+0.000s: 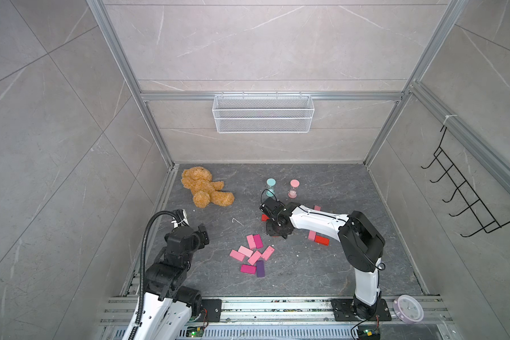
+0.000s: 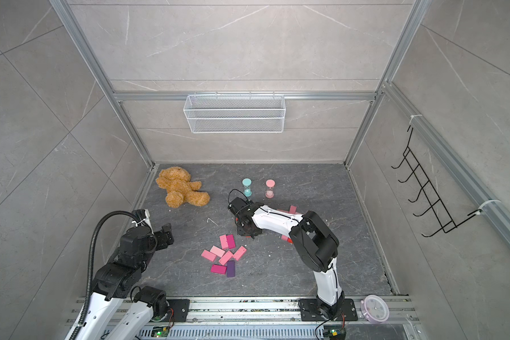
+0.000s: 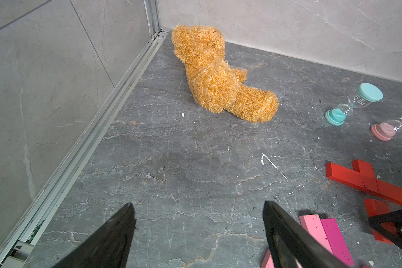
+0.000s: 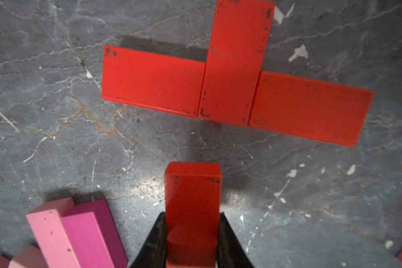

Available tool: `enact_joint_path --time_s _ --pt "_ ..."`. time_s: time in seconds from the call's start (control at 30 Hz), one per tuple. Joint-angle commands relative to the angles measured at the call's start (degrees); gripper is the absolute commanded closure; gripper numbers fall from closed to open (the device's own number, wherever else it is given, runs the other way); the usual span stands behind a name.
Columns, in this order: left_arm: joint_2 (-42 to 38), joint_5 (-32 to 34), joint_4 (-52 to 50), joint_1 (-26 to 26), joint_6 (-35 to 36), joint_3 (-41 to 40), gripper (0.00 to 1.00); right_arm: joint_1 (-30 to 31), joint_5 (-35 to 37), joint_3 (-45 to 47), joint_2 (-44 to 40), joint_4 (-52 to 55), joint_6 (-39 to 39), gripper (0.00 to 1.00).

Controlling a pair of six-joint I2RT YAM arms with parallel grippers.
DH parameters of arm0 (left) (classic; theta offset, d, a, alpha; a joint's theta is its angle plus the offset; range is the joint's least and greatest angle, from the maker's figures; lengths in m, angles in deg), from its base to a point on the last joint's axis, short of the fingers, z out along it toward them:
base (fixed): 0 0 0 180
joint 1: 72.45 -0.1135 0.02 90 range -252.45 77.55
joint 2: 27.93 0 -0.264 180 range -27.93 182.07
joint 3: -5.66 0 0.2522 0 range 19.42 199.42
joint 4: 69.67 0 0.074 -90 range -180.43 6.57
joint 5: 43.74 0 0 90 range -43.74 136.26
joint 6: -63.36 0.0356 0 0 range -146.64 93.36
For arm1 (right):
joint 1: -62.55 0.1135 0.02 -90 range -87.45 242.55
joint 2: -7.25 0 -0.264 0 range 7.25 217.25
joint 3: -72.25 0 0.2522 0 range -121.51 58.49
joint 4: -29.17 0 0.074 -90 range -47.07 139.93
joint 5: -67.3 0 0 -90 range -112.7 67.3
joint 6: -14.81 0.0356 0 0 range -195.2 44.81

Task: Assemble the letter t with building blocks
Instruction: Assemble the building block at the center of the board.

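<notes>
Three red building blocks [image 4: 234, 76] lie flat on the dark floor, one long block crossed by two side blocks. My right gripper [image 4: 192, 215] is shut on a fourth red block [image 4: 192, 185], held just short of the long block's near end. In both top views the right gripper [image 1: 277, 229] [image 2: 248, 229] points down just beyond a loose pile of pink, magenta and purple blocks [image 1: 252, 253] [image 2: 224, 254]. More blocks [image 1: 318, 238] lie under the right forearm. My left gripper [image 3: 199, 208] is open over bare floor, left of the pile [image 1: 202, 232].
A brown teddy bear [image 1: 205, 187] lies at the back left. A teal hourglass [image 1: 271, 187] and a pink one [image 1: 294, 188] stand behind the right gripper. A white wire basket [image 1: 262, 113] hangs on the back wall. A round clock [image 1: 408, 307] sits front right.
</notes>
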Motion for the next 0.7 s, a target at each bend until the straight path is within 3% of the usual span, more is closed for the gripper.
enact_joint_path --time_s 0.0,0.37,0.67 --pt "-0.47 -0.52 1.68 0.28 -0.58 0.92 0.12 0.03 1.62 -3.36 2.88 4.17 3.03 1.0" --pt "-0.66 -0.87 1.68 0.23 -0.6 0.96 0.12 -0.69 2.76 -5.8 5.56 7.86 4.92 1.0" --pt "-0.84 -0.89 1.57 0.23 -0.42 0.92 0.12 -2.17 1.37 -6.04 6.39 6.82 5.44 0.91"
